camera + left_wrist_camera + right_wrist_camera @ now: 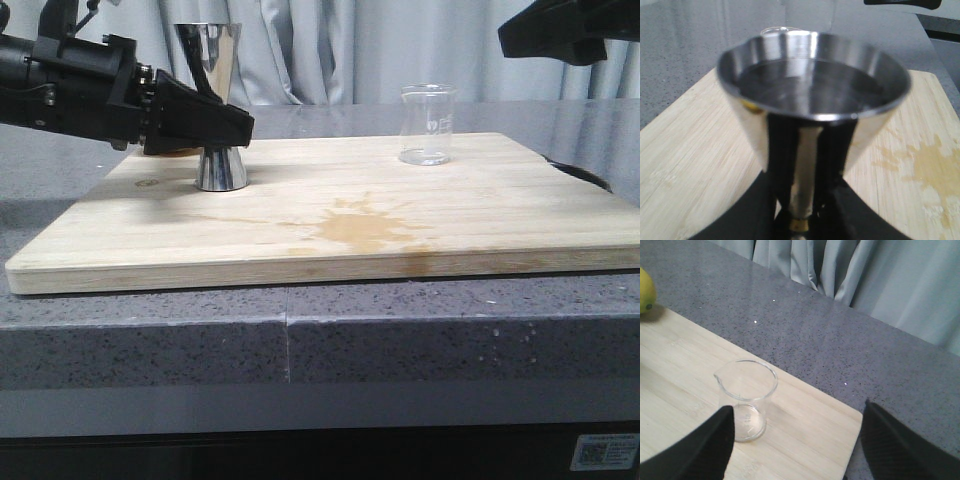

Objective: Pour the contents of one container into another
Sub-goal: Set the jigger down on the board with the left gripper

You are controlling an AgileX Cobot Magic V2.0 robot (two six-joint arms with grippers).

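Grey curtains hang behind a speckled grey counter; a pale wood board w/ a dried tan stain sits on it. Left gripper is clamped on the steel jigger at its waist, jigger standing on the board. Right gripper hangs w/ fingers apart; glass beaker stands just beyond its left finger, empty as far as I can tell, lemon well off. Risks: off-centre closing knocks the light beaker over; any pour may miss the jigger's mouth.
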